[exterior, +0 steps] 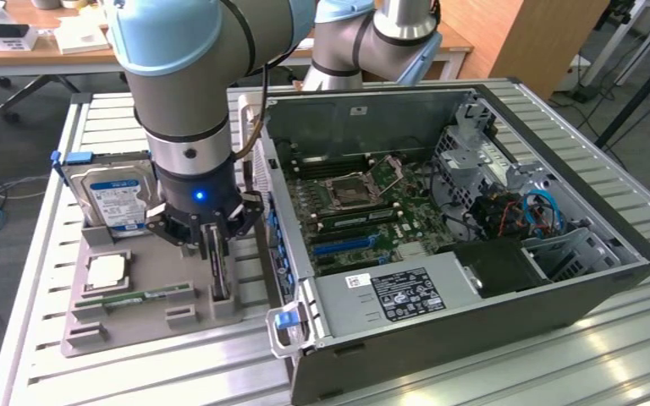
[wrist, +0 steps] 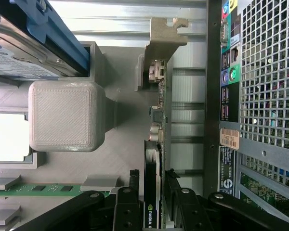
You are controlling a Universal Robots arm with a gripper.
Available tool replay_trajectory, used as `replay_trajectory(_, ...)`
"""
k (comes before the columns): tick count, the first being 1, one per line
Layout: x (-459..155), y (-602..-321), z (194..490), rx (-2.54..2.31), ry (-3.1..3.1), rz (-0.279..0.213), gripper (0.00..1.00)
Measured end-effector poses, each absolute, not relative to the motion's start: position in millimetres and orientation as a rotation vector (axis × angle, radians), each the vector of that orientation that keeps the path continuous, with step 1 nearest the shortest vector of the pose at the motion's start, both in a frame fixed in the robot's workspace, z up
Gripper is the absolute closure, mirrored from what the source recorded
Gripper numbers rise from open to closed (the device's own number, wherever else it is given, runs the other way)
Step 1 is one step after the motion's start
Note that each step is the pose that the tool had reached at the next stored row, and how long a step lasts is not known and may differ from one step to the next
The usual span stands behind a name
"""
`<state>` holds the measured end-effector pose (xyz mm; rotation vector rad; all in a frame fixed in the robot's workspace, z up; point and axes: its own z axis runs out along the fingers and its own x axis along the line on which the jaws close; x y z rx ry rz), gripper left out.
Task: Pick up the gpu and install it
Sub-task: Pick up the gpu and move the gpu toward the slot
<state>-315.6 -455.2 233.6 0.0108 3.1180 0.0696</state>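
Hand [wrist: 152, 179], two fingers [wrist: 171, 192] either side of one gpu [wrist: 152, 154]

The gripper [exterior: 214, 244] covers the upper part of the gpu [exterior: 220, 279] in the exterior view. The arm [exterior: 190, 93] hides one side of the hard drive [exterior: 116, 199], and the arm's top is cut off. In the wrist view, the gpu and the gripper's fingers [wrist: 130, 202] run off the edge. So do the memory stick [wrist: 38, 188] and the processor chip [wrist: 7, 136]. The words on the power supply label [exterior: 412, 293] are too small to read.
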Motion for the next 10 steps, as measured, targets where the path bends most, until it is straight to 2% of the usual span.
replay_trajectory(10, -315.6, -455.2, 233.6, 0.011, 3.118, 0.070, 0.67)
